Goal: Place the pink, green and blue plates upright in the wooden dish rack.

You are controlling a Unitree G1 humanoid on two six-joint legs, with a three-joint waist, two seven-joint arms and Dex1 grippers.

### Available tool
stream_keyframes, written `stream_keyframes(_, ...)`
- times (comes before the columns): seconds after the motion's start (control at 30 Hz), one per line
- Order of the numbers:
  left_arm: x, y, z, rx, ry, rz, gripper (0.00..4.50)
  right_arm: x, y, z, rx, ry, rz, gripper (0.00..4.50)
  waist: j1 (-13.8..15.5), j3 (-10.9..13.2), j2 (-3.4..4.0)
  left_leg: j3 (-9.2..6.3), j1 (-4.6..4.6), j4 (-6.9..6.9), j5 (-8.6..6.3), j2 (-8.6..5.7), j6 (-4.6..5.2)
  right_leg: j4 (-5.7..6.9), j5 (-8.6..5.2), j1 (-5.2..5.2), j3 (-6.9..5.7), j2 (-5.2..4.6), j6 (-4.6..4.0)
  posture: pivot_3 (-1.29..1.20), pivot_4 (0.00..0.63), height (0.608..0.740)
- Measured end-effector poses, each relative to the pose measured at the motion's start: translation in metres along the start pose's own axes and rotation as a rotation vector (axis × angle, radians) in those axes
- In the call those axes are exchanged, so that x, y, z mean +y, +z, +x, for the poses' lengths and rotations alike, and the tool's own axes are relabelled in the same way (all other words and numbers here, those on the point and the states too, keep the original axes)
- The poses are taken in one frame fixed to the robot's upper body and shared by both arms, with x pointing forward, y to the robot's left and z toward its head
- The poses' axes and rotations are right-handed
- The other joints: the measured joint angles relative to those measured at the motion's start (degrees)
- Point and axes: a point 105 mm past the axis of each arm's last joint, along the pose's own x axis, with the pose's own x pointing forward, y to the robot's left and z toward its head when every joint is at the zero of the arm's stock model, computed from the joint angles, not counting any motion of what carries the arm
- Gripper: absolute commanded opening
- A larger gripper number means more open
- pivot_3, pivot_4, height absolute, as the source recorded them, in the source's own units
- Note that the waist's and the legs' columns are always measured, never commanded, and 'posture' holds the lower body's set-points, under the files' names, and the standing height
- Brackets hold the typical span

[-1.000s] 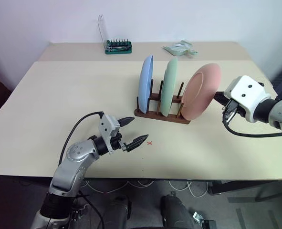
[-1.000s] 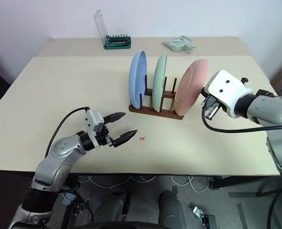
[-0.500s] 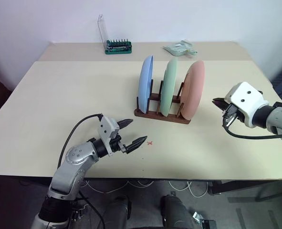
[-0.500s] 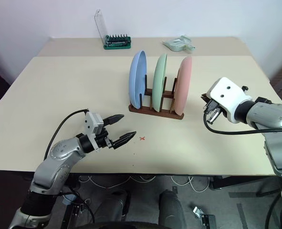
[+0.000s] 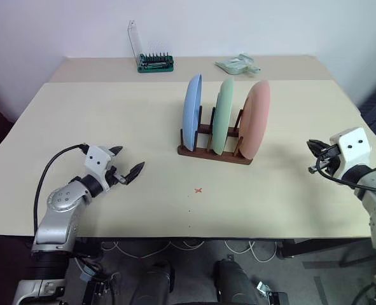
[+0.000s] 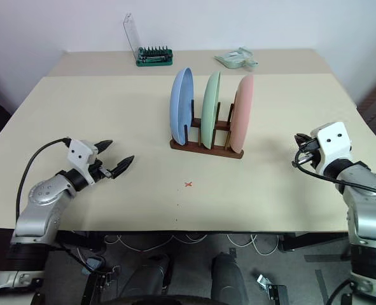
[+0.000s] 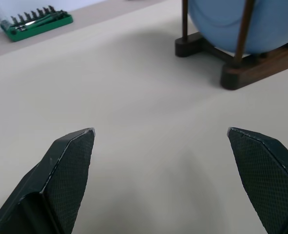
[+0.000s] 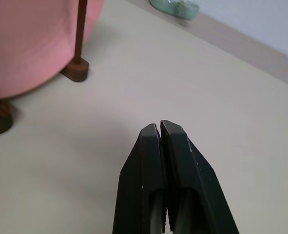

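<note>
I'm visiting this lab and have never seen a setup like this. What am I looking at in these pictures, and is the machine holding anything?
A two-armed robot faces a beige table. Two pictures come from cameras in its head, two from its wrists. The left gripper has its jaws wide open; the right gripper has them shut. Neither holds anything. In the wooden dish rack stand the blue plate, green plate and pink plate. At the back lie a green tool holder and a pale green packet.
</note>
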Motion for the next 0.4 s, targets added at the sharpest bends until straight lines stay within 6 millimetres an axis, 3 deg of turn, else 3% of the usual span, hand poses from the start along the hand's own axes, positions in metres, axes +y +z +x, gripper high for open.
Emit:
stream_keyframes(0.1, 0.002, -0.006, -0.003, 0.016, 0.008, -0.013, 4.50, 0.003, -0.004, -0.002, -0.020, 0.016, 0.037, 0.07, 0.0, 0.0, 0.00, -0.02, 0.01, -0.02, 0.00, 0.01, 0.00, 0.01, 0.00, 0.00, -0.01, 0.01, 0.00, 0.00, 0.150, 0.740)
stream_keyframes(0.27, 0.000, -0.011, -0.006, 0.025, 0.007, -0.034, 4.50, 0.014, -0.033, -0.014, 0.063, 0.064, 0.078, 0.07, 0.0, 0.0, 0.00, -0.02, 0.01, 0.01, 0.00, -0.01, 0.00, 0.02, 0.01, 0.01, 0.00, -0.01, 0.02, 0.00, 0.150, 0.740)
stream_keyframes(0.4, -0.009, -0.011, -0.001, 0.008, -0.005, -0.060, 4.50, 0.012, -0.037, -0.014, 0.066, 0.058, 0.093, 0.07, -0.2, 0.0, 0.03, -0.02, 0.07, 0.03, 0.00, -0.01, 0.00, 0.04, 0.03, 0.06, 0.01, 0.00, 0.03, 0.00, 0.150, 0.740)
